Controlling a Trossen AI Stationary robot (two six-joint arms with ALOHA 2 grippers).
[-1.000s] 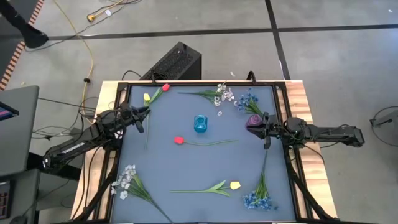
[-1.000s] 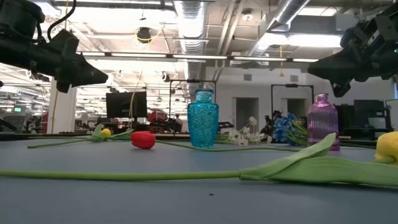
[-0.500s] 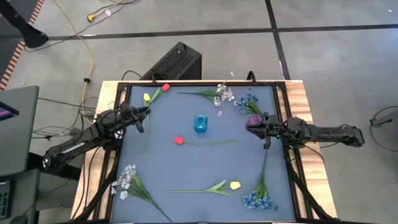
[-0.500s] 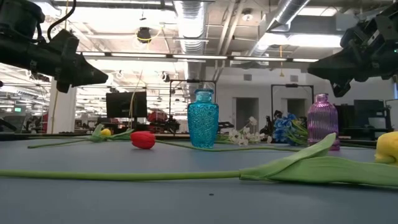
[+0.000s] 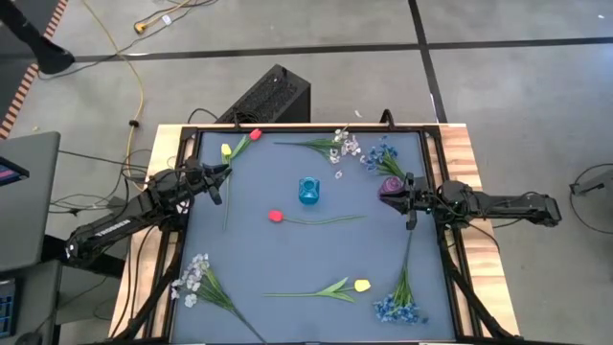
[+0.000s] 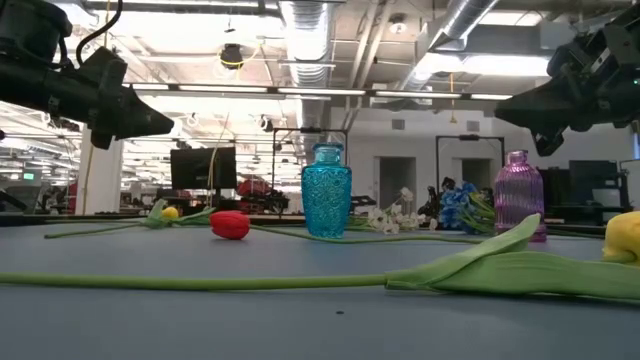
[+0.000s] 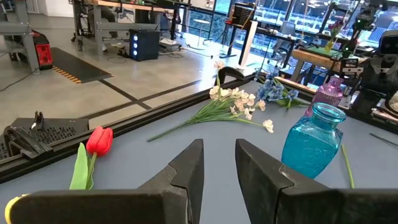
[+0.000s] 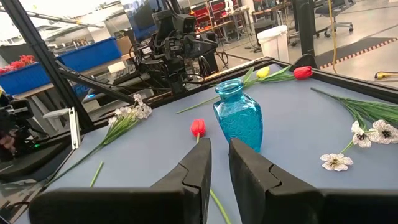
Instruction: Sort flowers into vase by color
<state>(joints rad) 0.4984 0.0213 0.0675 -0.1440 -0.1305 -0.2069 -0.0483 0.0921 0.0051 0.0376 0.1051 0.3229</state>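
Eight long-stemmed flowers lie flat on the blue-grey table. A yellow tulip (image 5: 226,150), a red tulip (image 5: 255,134), a white spray (image 5: 340,146) and a blue spray (image 5: 380,156) lie along the far edge. Another red tulip (image 5: 276,217) lies mid-table. A yellow tulip (image 5: 362,285), a white spray (image 5: 192,278) and a blue spray (image 5: 397,305) lie near the near edge. A blue glass vase (image 5: 308,190) stands upright at the centre, and a purple vase (image 5: 390,186) stands to its right. My left gripper (image 5: 218,192) hovers at the left edge and my right gripper (image 5: 411,218) beside the purple vase. Both are open by a narrow gap and hold nothing.
A black frame (image 5: 287,128) rims the table, with wooden strips (image 5: 465,163) at the sides. In the left wrist view the far red tulip (image 7: 99,140), the white spray (image 7: 233,102) and the blue vase (image 7: 311,146) lie ahead. Bare table lies between the flowers.
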